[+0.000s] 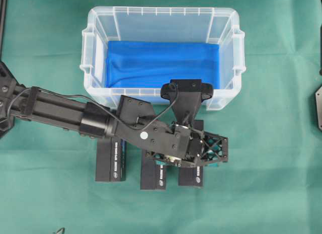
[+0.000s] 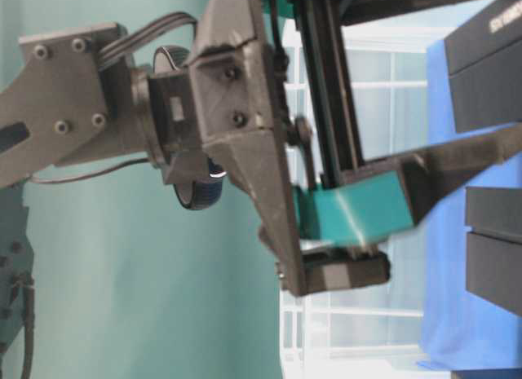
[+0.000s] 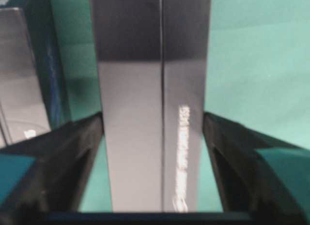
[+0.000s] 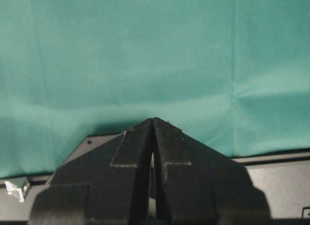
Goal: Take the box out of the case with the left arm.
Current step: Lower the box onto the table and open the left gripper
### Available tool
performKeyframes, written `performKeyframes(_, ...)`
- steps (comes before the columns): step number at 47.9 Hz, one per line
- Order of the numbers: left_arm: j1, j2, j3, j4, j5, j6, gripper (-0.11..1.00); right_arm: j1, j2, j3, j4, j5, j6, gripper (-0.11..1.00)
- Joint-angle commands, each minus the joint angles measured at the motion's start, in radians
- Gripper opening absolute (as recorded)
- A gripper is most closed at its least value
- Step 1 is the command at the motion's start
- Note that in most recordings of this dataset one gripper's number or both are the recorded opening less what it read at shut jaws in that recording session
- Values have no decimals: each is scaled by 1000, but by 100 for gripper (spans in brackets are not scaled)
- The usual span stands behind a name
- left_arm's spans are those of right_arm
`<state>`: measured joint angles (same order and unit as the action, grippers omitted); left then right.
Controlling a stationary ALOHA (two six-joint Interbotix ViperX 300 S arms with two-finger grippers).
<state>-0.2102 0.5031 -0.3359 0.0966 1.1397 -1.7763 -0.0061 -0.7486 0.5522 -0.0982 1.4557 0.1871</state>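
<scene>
Writing: white print runs along the top of each black box; too small and blurred to read in any view.
Case (image 1: pixel 161 22): clear plastic bin on the green cloth (image 1: pixel 271 168), a blue sheet (image 1: pixel 161 63) lining its bottom; no box shows inside it.
Boxes: three black boxes lie side by side on the cloth just in front of the case: left box (image 1: pixel 110 161), middle box (image 1: pixel 153 176), right box (image 1: pixel 191 174).
Left gripper (image 3: pixel 155 138): lowered over the right box; in the left wrist view the box lies between the fingers (image 3: pixel 68 157), with no green cloth showing between it and the fingertips, so the fingers are closed against both its sides.
Right gripper (image 4: pixel 153 138): fingers pressed together, holding nothing, above bare cloth.
</scene>
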Motion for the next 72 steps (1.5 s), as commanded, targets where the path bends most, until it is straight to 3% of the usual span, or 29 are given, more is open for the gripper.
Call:
performKeyframes(1, 2, -69, -15, 2, -5, 2, 84, 0, 2, -11, -2, -5, 2, 1)
performKeyframes(5, 2, -71, -14, 2, -5, 2, 96, -2, 2, -9, -3, -5, 2, 1)
performKeyframes(33, 11, -115, -44, -3, 23, 2, 92, -2, 2, -11, -5, -2, 2, 1)
performKeyframes(60, 6, -121, -262, -3, 196, 29, 92, -2, 2, -11, -3, 0, 0, 1)
performKeyframes(72, 2, -124, -261, -2, 229, 29, 92, 0, 2, -11, -5, 0, 0, 1)
